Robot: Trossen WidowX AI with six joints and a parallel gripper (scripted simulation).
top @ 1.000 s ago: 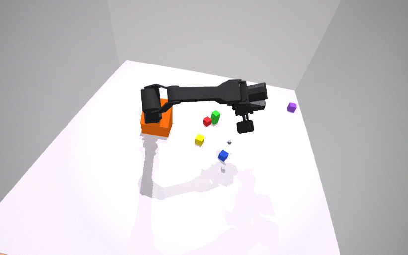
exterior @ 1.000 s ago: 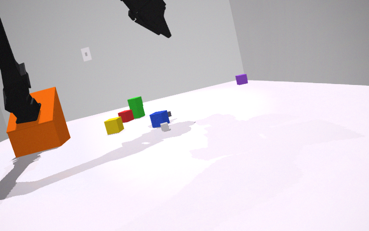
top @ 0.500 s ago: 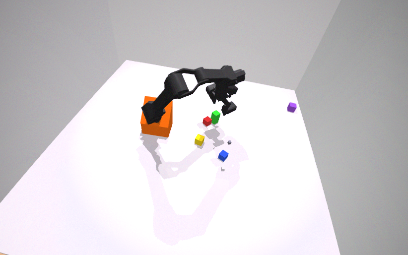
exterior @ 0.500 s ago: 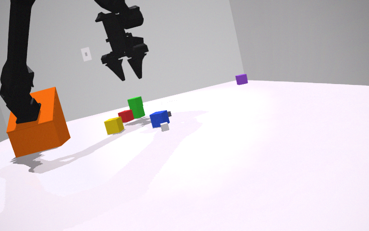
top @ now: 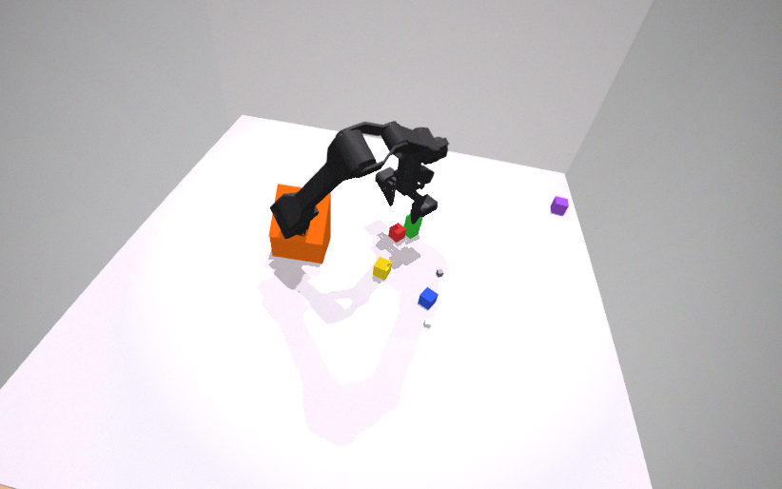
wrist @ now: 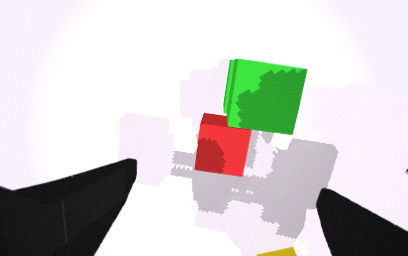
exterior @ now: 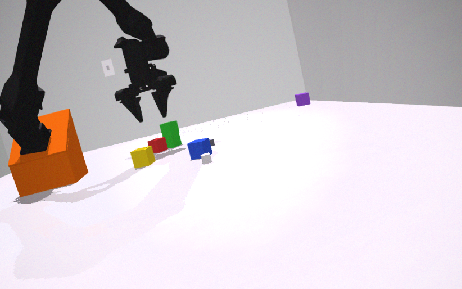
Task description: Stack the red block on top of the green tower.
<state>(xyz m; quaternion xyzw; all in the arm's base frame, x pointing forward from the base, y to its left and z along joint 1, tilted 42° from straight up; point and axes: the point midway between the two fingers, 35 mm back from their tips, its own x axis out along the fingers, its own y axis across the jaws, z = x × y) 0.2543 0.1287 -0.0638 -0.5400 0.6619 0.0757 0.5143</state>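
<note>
Grey walls enclose a white table [top: 172, 345] with no writing legible on anything. On it, the red block [exterior: 157, 144] sits just beside the taller green tower [exterior: 170, 134]. Above them hangs the gripper [exterior: 151, 117], its fingers spread wide with nothing between them. A yellow block [exterior: 142, 157], a blue block [exterior: 199, 148] and a far-off purple block [exterior: 302, 99] lie around; the arm rises from an orange base [exterior: 50, 163].
</note>
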